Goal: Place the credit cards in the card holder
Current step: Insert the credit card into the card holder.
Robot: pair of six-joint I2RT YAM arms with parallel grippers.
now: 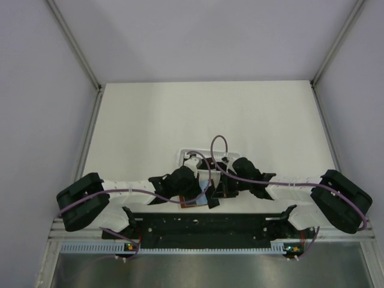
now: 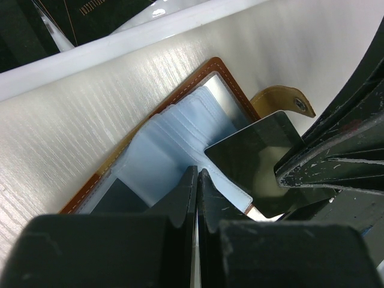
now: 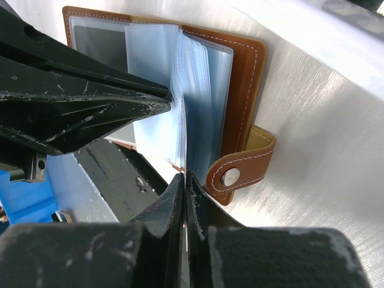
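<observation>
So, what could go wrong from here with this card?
1. The thin black rectangular card, apparently pinched in the shut right gripper, is not yet in a clear pocket of the open brown leather card holder; a skewed push could jam or buckle it.
2. The shut left gripper seems only to press the pockets, so the holder may slide.
3. The grippers are close and could collide.

bright even light, glare streaks on table [image 3: 336, 120], wrist foregrounds blurred
</observation>
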